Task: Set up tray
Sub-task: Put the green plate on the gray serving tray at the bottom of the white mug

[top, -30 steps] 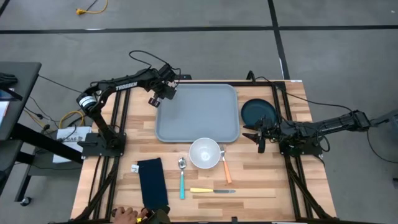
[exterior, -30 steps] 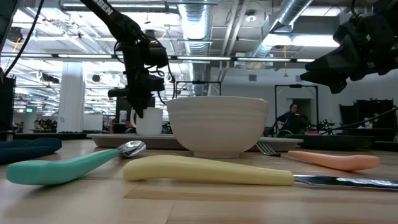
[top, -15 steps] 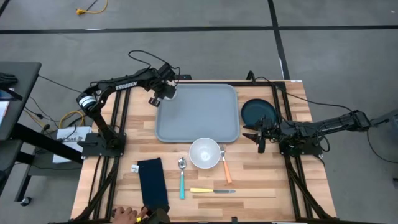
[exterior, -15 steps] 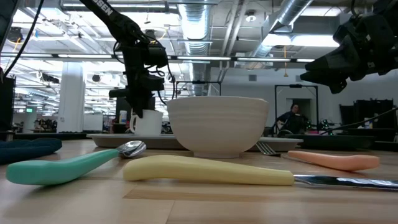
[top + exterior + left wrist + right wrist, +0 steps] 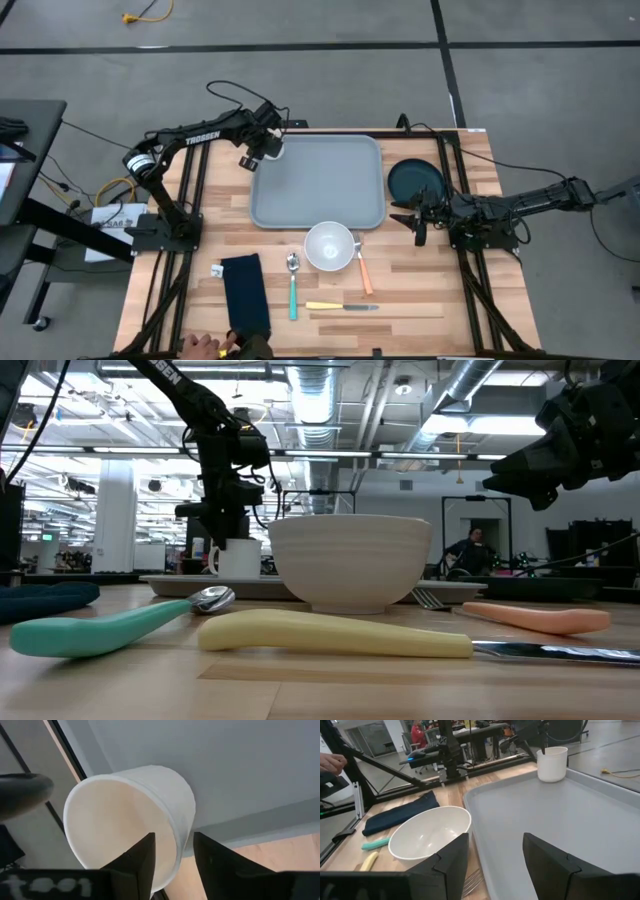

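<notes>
My left claw (image 5: pixel 264 148) is at the upper-left corner of the tray (image 5: pixel 330 200), loosening around the wall of a white cup (image 5: pixel 135 820): one finger inside, one outside, per the left wrist view. In the low view the cup (image 5: pixel 238 557) looks set down or nearly so on the tray, left of frame center; can't tell if it's touching.

The tray sits mid-counter (image 5: pixel 420 280), center of the high view, otherwise bare apart from that cup in the corner.

So, as I judge it: cup is item one & basically placed, only the let-go is left. Everything else is still off the tray:
- white bowl (image 5: pixel 329 246) just below the tray's lower edge
- dark plate (image 5: pixel 416 180) just right of the tray
- teal spoon (image 5: pixel 292 285), orange fork (image 5: pixel 364 270), yellow knife (image 5: pixel 340 306) in the lower middle
- dark napkin (image 5: pixel 245 290) lower left

A person's hand (image 5: pixel 205 345) shows at the bottom edge by the napkin.

My right claw (image 5: pixel 415 222) waits released, fingers spread, just below the plate, right of the tray, holding nothing. Early days; most of the job's left.
</notes>
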Action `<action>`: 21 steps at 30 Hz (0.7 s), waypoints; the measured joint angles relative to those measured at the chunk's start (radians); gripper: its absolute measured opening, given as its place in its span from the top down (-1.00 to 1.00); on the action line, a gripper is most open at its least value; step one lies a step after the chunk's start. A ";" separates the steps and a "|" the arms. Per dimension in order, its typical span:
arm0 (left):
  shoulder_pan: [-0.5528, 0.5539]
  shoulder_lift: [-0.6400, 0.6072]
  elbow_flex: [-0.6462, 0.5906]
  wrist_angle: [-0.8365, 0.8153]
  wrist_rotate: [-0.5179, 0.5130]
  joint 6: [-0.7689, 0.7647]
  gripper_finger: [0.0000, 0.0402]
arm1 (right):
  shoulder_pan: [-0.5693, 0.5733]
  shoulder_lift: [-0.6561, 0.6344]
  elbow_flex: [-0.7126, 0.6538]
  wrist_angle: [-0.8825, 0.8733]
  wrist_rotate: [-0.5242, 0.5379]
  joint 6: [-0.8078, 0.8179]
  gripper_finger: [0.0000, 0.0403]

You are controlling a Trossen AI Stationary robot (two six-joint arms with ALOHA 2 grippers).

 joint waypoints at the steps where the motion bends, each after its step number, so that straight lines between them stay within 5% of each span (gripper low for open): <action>1: -0.001 0.000 0.000 0.000 -0.001 -0.002 0.35 | 0.000 0.000 0.000 0.000 0.000 0.000 0.12; 21: -0.037 0.000 0.030 -0.076 -0.108 -0.051 0.22 | 0.000 0.000 0.000 0.000 0.000 0.000 0.12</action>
